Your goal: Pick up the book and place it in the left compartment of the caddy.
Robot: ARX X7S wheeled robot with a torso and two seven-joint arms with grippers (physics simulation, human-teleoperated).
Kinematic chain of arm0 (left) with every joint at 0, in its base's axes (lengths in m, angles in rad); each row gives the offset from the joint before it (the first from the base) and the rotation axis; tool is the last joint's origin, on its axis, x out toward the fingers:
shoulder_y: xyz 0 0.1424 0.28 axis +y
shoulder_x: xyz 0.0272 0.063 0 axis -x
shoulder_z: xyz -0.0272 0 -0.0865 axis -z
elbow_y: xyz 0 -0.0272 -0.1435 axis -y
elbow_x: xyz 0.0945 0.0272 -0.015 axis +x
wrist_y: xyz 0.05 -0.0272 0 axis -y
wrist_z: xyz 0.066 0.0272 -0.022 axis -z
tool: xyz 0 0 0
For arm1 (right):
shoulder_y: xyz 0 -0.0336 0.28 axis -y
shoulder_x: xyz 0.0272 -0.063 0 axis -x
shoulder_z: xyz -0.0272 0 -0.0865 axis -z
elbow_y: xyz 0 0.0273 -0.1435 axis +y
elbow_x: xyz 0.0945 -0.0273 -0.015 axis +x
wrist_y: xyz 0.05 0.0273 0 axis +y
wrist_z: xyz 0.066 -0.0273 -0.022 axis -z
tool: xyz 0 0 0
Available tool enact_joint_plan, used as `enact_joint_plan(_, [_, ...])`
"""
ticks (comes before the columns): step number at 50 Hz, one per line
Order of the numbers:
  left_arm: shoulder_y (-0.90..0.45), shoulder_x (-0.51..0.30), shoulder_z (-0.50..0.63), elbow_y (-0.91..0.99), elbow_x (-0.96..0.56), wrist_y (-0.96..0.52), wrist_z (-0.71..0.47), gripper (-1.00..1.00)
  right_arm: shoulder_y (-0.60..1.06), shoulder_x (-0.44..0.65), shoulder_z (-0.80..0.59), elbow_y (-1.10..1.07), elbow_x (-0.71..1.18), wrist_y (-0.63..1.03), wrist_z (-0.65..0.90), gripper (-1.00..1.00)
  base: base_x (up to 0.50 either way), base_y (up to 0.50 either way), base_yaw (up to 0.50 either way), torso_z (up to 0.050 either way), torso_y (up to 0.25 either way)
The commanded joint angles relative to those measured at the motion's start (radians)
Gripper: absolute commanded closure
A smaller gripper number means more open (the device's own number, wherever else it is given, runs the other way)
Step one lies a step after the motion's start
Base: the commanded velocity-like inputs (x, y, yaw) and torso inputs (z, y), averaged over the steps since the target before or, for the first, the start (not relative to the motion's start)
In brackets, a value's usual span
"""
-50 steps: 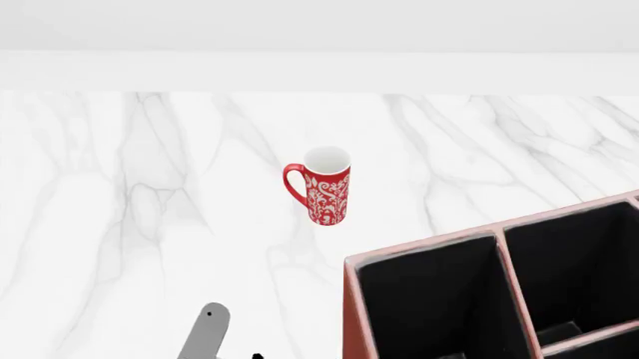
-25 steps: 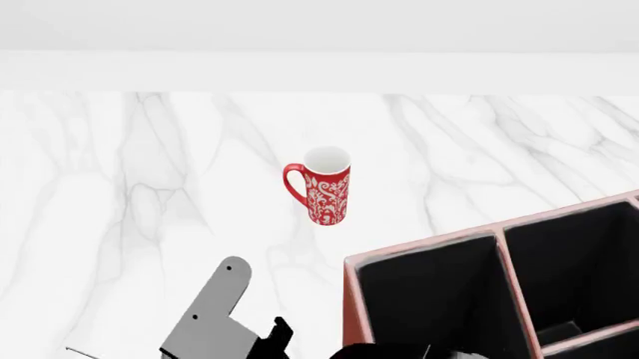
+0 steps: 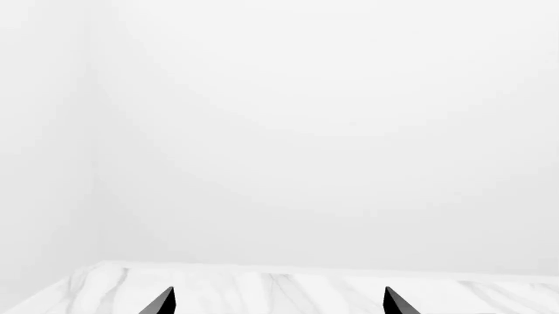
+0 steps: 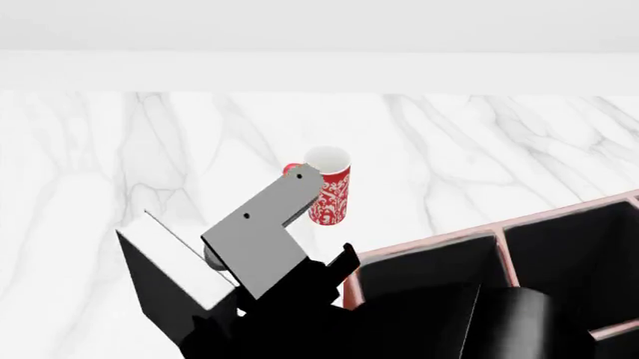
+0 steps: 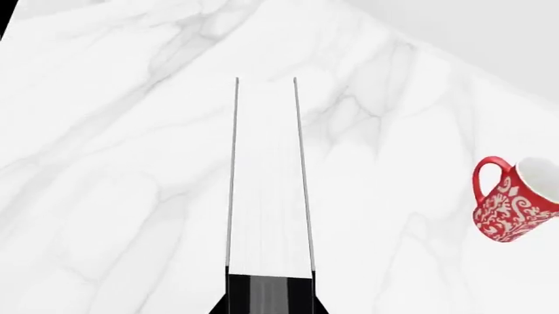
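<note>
One right tool (image 5: 269,288) clenches the book (image 5: 266,176), its page edges jutting ahead.

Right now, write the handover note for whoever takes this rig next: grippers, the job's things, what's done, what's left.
Right gripper: shut on the book, holding it by one end, page edges up.
Left gripper: open, nothing between its fingers, facing the wall over the table's far edge.
The book is held above the marble table, just left of the caddy and nearer than the red mug.
Done: book picked up.
Left: carry it right over the left compartment, lower it in and release. Watch the mug while swinging.
</note>
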Motion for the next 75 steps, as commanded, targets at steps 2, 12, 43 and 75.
enact_joint_plan(2, [0.002, -0.002, 0.001, 0.000, 0.000, 0.003, -0.003, -1.00, 0.077, -0.012, 0.122, -0.009, 0.283, 0.077, 0.345, 1.00, 0.00, 0.00, 0.00, 0.000, 0.000])
enact_joint_plan(12, [0.004, -0.003, 0.008, 0.000, 0.003, 0.007, -0.005, -1.00, 0.132, 0.031, 0.145, -0.016, 0.496, 0.038, 0.553, 1.00, 0.00, 0.00, 0.00, 0.000, 0.001])
enact_joint_plan(43, [0.008, -0.010, 0.016, 0.001, 0.006, 0.015, -0.011, -1.00, 0.288, 0.182, 0.160, -0.121, 0.904, -0.175, 0.943, 1.00, 0.00, 0.00, 0.00, 0.000, 0.001])
enact_joint_plan(75, [0.006, -0.014, 0.032, -0.011, 0.016, 0.025, -0.019, -1.00, 0.414, 0.467, 0.200, -0.273, 1.197, -0.342, 1.122, 1.00, 0.00, 0.00, 0.00, 0.000, 0.001])
